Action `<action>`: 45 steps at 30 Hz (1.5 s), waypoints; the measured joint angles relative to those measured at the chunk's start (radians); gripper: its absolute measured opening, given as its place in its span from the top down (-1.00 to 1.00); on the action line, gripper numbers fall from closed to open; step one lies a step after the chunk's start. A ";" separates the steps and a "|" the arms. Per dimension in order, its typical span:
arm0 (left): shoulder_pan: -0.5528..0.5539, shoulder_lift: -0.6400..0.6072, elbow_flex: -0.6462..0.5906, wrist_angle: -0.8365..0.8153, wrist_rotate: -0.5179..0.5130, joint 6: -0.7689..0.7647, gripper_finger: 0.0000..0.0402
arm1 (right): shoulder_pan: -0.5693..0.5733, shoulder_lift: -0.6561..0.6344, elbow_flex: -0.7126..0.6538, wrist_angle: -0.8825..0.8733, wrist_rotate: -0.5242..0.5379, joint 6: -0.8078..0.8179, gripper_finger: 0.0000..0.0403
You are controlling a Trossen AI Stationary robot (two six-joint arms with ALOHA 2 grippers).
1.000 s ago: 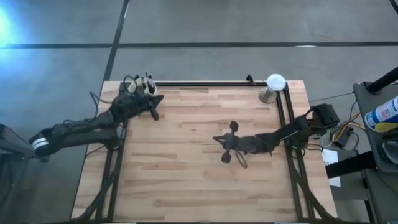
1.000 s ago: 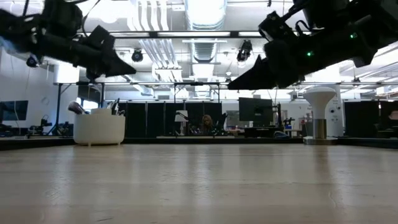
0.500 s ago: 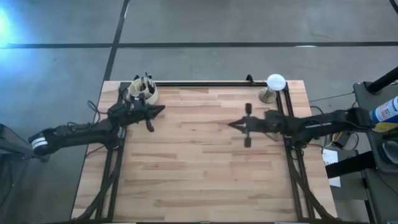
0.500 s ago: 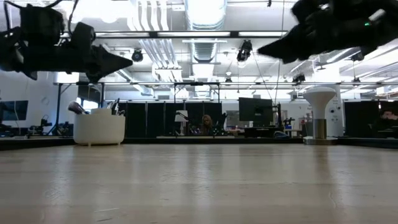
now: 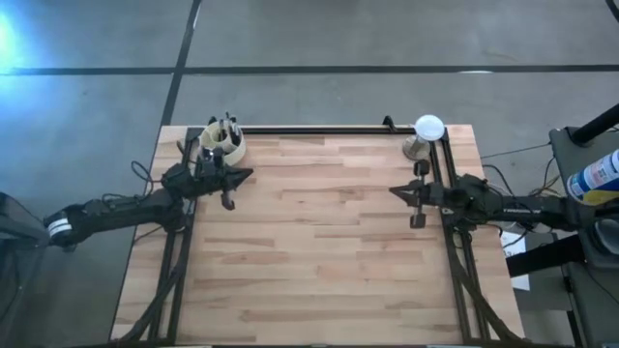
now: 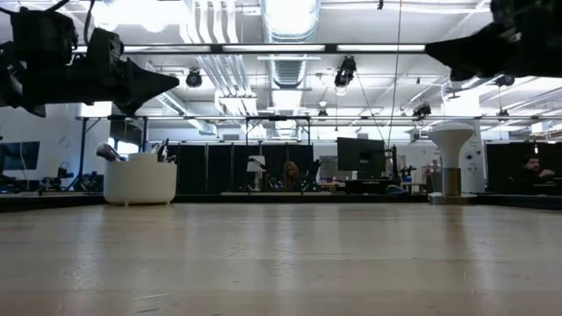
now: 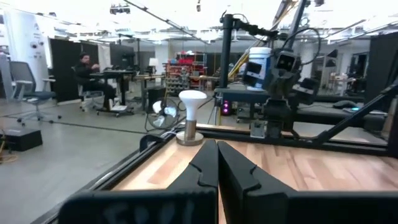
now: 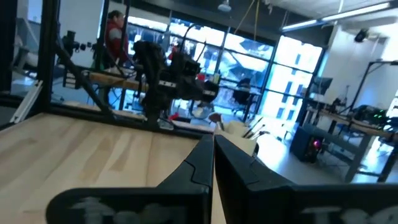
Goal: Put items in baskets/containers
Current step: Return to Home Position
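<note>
The cream round cup [image 5: 222,145] stands at the table's far left corner, and the brushes [image 5: 228,124] stick up out of it. The low view shows the cup [image 6: 140,181] resting on its base, with the brush ends [image 6: 162,149] above its rim. My left gripper [image 5: 250,174] hovers shut and empty just near and right of the cup, pointing level toward the table's right. My right gripper [image 5: 393,190] hovers shut and empty by the right edge, pointing left. Both wrist views show shut fingers, the left [image 7: 216,163] and the right [image 8: 212,159].
A white dome on a metal stand [image 5: 427,133] sits at the far right corner. A black rail [image 5: 319,130] runs along the far edge. People sit and stand in the room beyond the table [image 7: 87,68].
My right gripper has drawn back from the table's middle toward the right edge, rising and tipping from slanted down to level. My left gripper has pulled away from above the cup toward the near left, leaving the cup in plain sight, and has also tipped to level.
</note>
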 joint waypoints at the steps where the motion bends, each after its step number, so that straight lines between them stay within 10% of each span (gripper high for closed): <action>1: 0.000 -0.001 0.000 0.000 0.006 0.000 1.00 | -0.002 -0.041 -0.006 -0.031 0.002 0.001 0.96; 8: 0.000 -0.005 0.000 -0.020 0.014 0.024 1.00 | -0.013 -0.308 -0.027 -0.228 0.004 -0.017 0.96; 25: 0.002 -0.035 -0.002 -0.045 0.011 0.043 1.00 | -0.132 -0.307 0.025 -0.307 -0.036 -0.015 0.96; 45: 0.000 -0.040 -0.003 -0.100 0.013 0.025 1.00 | -0.392 -0.308 -0.072 -0.157 -0.318 0.106 0.96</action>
